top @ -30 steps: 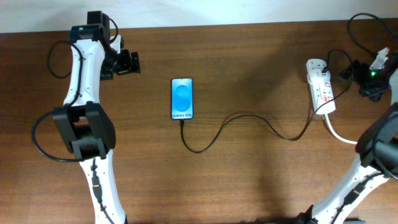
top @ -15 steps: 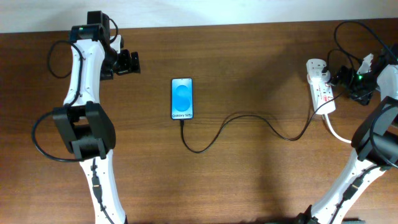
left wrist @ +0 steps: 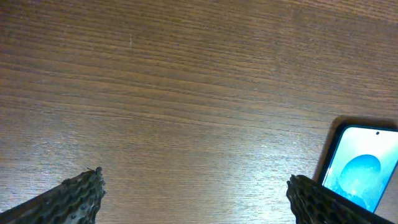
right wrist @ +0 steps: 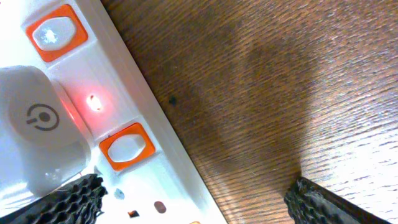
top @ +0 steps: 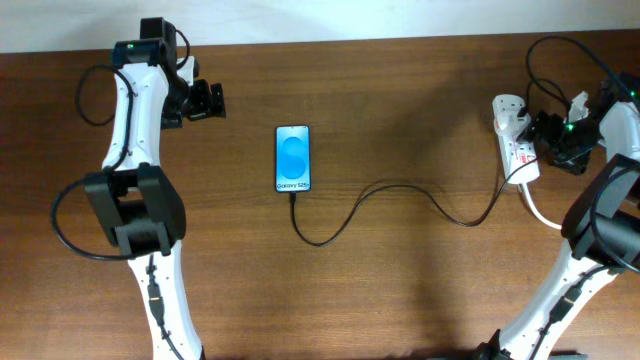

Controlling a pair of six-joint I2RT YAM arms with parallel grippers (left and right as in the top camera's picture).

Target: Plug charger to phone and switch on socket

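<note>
The phone [top: 293,158] lies screen up on the wooden table, blue screen lit, and its corner shows in the left wrist view [left wrist: 364,177]. The thin black charger cable [top: 400,187] runs from the phone's near end in curves to the white socket strip [top: 517,150] at the right. My right gripper [top: 543,128] is open just right of the strip. In the right wrist view [right wrist: 196,205] it hovers over the strip's edge [right wrist: 149,186], near an orange switch [right wrist: 127,147], a glowing red light [right wrist: 93,102] and a white adaptor [right wrist: 31,137]. My left gripper [top: 205,100] is open and empty, left of the phone.
The strip's thick white cord [top: 545,215] runs off to the right front. Black arm cables [top: 545,55] loop above the right gripper. The table's far edge [top: 350,40] meets a white wall. Bare wood lies under the left gripper [left wrist: 196,199].
My right gripper has moved left, from beyond the strip to right beside it. The left arm, phone and cable have not moved.
</note>
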